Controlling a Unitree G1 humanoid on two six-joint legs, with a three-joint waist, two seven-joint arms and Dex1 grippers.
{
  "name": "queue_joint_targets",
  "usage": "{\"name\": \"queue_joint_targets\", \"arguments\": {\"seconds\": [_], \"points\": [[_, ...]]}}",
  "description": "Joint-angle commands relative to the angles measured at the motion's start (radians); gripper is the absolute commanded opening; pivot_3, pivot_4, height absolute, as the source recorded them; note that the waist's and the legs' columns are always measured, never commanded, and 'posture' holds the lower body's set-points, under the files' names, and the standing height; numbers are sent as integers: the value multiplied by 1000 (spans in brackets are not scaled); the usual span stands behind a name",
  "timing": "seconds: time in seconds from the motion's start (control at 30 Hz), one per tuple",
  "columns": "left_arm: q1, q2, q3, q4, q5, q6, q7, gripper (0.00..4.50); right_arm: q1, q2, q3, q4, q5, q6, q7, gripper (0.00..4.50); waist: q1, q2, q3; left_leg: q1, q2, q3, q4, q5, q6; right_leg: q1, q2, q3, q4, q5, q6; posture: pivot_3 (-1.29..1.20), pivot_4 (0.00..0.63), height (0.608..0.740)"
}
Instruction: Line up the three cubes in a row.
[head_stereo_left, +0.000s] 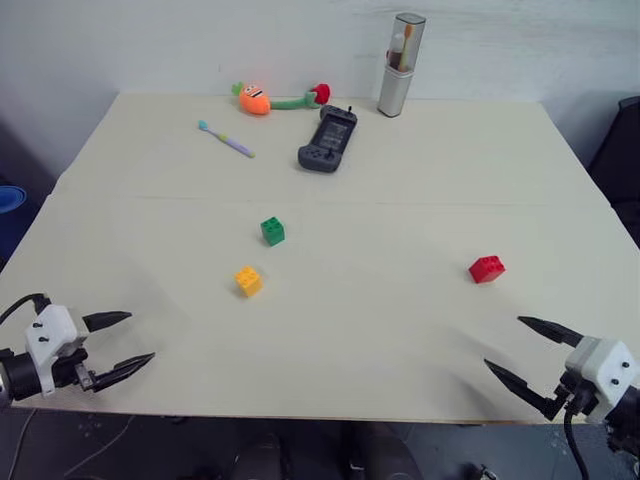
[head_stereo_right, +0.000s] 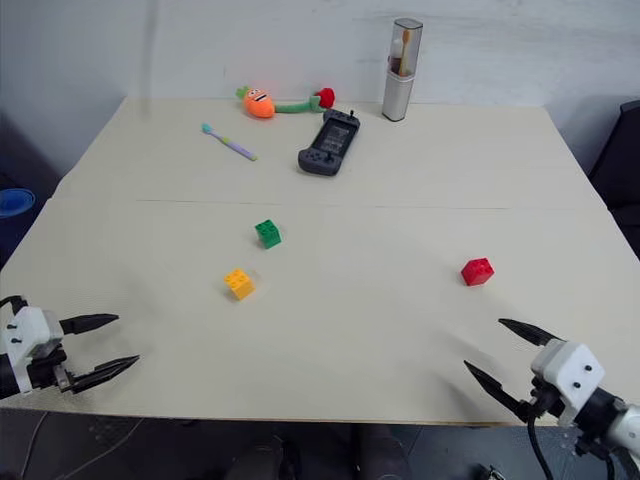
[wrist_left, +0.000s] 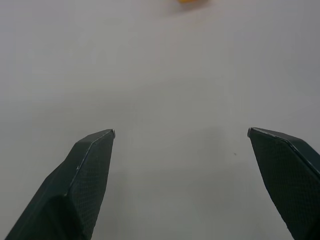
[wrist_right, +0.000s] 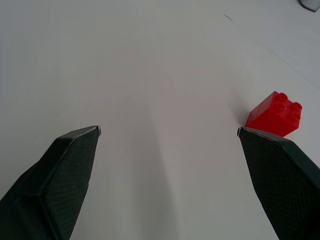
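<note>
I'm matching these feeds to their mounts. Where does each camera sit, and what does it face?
Left eye: on the head, looking down over the table, three cubes, both grippers, left, right.
Right eye: beside it, same scene.
Left wrist: looks along its open fingers toward the yellow cube.
Right wrist: looks along its open fingers at the red cube.
Shared: the red cube shows in eye and right wrist views.

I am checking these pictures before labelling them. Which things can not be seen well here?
- Yellow-orange cube: in the left wrist view the picture's top edge cuts it to a sliver.
- Red cube: in the right wrist view the finger of the right tool hides its lower corner.
- Contents of the tall case: too small in the eye views to name.
</note>
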Motion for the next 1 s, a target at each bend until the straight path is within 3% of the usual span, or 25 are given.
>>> {"name": "queue_joint_targets", "arguments": {"seconds": [0.03, 0.37, 0.5, 0.6, 0.73, 0.83, 1.0], "points": [[8, -2, 36, -14, -8, -14, 4, 4481, 3, 3, -11, -15, 23, 5, -8, 4500, 0, 0, 0, 0, 0, 0, 0, 0, 0, 0, 0, 0, 0, 0, 0, 0, 150, 740], [-59, -9, 27, -23, -99, 108, -14, 4481, -14, 33, 1, -45, 38, 55, -61, 4500, 1, -1, 0, 0, 0, 0, 1, 2, -4, 0, 0, 0, 1, 0, 0, 0, 150, 740], [-75, -14, -48, -192, -186, 213, -69, 4481, 65, 141, -93, -139, 74, 134, -217, 4500, 8, -1, 0, 0, 0, -1, 1, 3, -5, 0, 0, 0, 2, 0, 0, 0, 150, 740], [-94, -36, -128, -302, -175, 189, -87, 4481, 131, 250, -163, -164, 92, 160, -332, 4500, 5, 0, -1, -1, -1, 0, 1, 3, -6, 0, 0, 1, 2, 0, 0, 0, 150, 740], [-178, -96, -206, -384, -185, 222, -22, 4481, 168, 331, -116, -170, 65, 164, -377, 4500, -3, 0, -1, 1, 0, 0, 1, 3, -7, 2, 0, 1, 3, 0, 0, 0, 150, 740], [-233, -125, -249, -414, -210, 278, 9, 4481, 91, 327, -92, -167, 58, 173, -426, 4500, -21, 0, -1, 1, 0, 1, 1, 3, -7, 3, 1, 3, 5, 0, 0, 0, 150, 740], [-292, -158, -296, -416, -208, 310, 37, 4481, -194, 172, -39, -96, 66, 345, -480, 4500, -30, 1, -1, 5, -1, 1, 2, 5, -7, 8, 2, 3, 6, 0, 0, 0, 150, 740]]}}
